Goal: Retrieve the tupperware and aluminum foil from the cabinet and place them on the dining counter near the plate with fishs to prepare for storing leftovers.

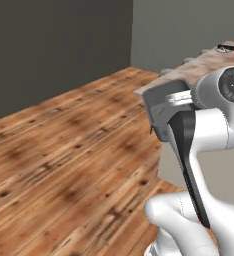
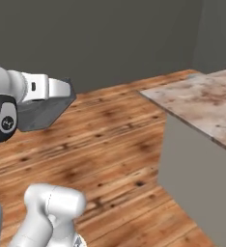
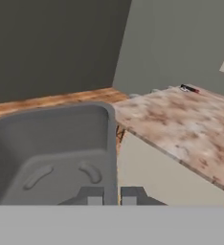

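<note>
Fingers [image 3: 92, 196] clenched on tupperware [image 3: 56, 148], pinching one wall at rim; tub carried in air, mouth facing hand camera, floor below. Dining counter [image 3: 190, 129] lies beyond fingertips, off to one side, well apart. Aluminum foil [image 3: 190, 89] lies at counter's far end. Tub looks stiff, light, smooth-walled: thin-wall pinch may let it swing or slip. Deeper bite over rim likely safer.
</note>
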